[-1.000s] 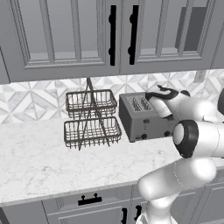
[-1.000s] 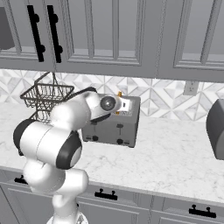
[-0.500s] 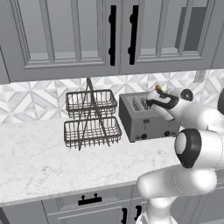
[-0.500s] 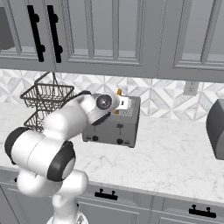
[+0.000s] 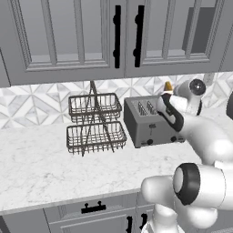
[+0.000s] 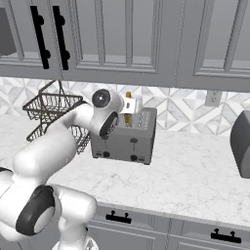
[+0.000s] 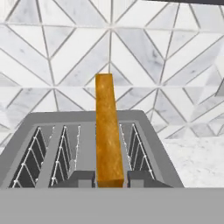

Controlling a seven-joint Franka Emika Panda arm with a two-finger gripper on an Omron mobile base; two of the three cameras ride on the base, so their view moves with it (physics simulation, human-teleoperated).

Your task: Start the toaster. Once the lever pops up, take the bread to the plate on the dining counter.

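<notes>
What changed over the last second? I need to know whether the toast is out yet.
The gripper, shut on the bread, rose and lifted it partway out of the toaster. The toaster and the wire rack stayed put.

I see the toaster (image 5: 152,122) as matt grey metal, the bread (image 7: 107,131) rough golden-brown, the wire rack (image 5: 94,124) thin dark metal, and the counter (image 5: 50,168) smooth marble-patterned.
</notes>
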